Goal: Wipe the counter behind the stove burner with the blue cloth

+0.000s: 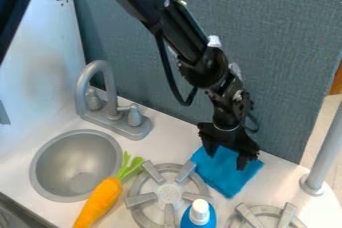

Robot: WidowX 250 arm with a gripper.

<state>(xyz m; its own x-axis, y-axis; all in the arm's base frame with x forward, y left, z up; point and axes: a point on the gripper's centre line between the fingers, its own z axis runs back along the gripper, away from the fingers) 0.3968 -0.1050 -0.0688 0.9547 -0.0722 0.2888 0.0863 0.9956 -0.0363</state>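
Hanging over the blue cloth (223,178), the open tool (227,160) sits between burner (168,192) and panel (287,67).

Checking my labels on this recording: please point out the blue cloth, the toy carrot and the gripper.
Blue cloth (226,178), camera view: middle of its exposed surface.
Toy carrot (101,200), camera view: middle of its orange root.
Gripper (226,161), camera view: midway between its fingertips.

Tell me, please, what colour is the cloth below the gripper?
The cloth is plain bright blue, in the camera view.
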